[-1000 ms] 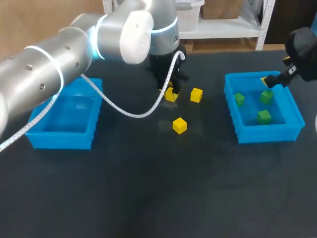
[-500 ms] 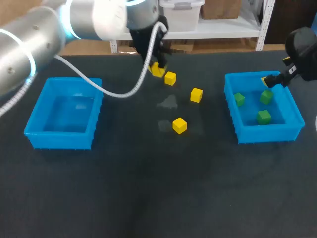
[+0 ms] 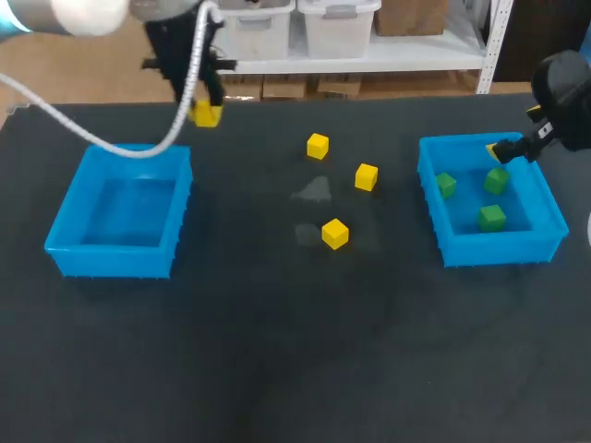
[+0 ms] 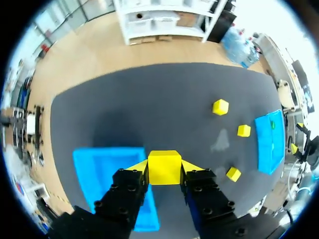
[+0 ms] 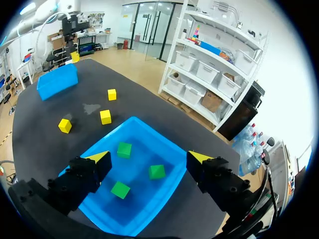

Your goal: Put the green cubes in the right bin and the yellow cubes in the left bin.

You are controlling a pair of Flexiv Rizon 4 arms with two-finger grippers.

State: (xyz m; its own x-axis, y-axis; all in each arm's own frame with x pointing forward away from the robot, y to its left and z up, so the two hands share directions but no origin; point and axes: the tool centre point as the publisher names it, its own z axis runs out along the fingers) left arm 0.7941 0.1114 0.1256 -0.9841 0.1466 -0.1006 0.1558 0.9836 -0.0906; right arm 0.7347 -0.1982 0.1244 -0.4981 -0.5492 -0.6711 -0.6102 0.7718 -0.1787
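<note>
The left gripper [image 4: 164,168] is clenching a plain bright yellow cube [image 4: 164,168] squarely between its tips. It is hanging above the table just past the far right corner of the left bin [image 3: 69,249]. Three more yellow cubes [image 3: 318,146] are lying on the table to the right of that bin. The left wrist view is showing both tips pressing the cube's sides, which the head view leaves unclear. Well away from the left bin, the right gripper [image 5: 149,157] is hovering spread wide over the right bin [image 5: 164,137] and its three green cubes [image 5: 124,149].

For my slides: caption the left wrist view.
Left gripper shut on a yellow cube over the table, the left bin close by.
</note>
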